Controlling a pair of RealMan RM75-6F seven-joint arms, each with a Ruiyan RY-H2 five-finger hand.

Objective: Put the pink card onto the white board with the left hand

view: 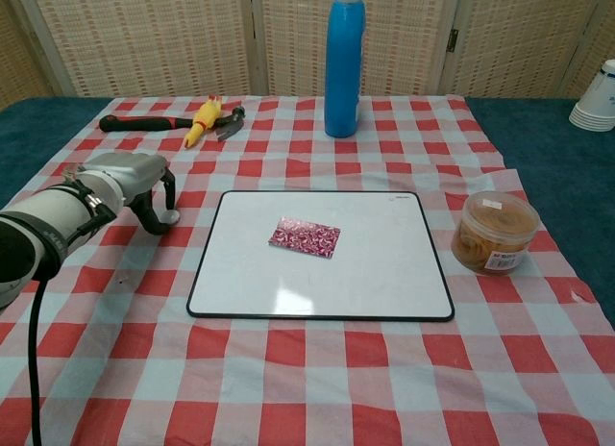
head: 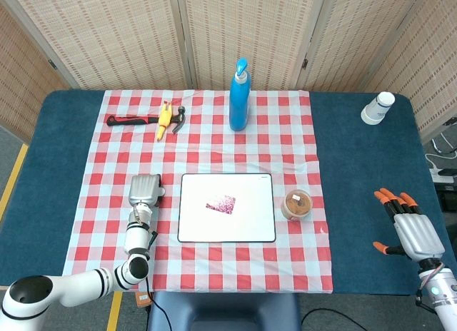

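A dark blue desk (head: 357, 202) carries a red-and-white checked cloth (head: 200, 263) across its middle. Near the front of the cloth lies the white board (view: 384, 273), flat, with a thin dark rim. The pink card (view: 305, 237) lies on the board, slightly left of its centre and a little askew, with bare white all round it.

The left hand (view: 130, 182) sits on the cloth just beside the board's left edge — apart from the card, holding nothing. Its fingers (view: 154, 210) are curled downward and inward, tips near the cloth. The right hand (head: 408, 227) is at the far right over the bare blue desk, well apart from the board; its orange-tipped fingers (head: 391, 197) are spread and hold nothing.

Behind the board a tall blue bottle (head: 240, 95) stands upright. To the board's right, just beside it, stands a small clear tub (view: 494, 233) with a lid and something tan inside. At the back left of the cloth a hammer (head: 136, 120) lies flat, and a small yellow toy (head: 165, 120) lies across it near its head. A stack of white paper cups (head: 378, 108) stands at the desk's back right corner.
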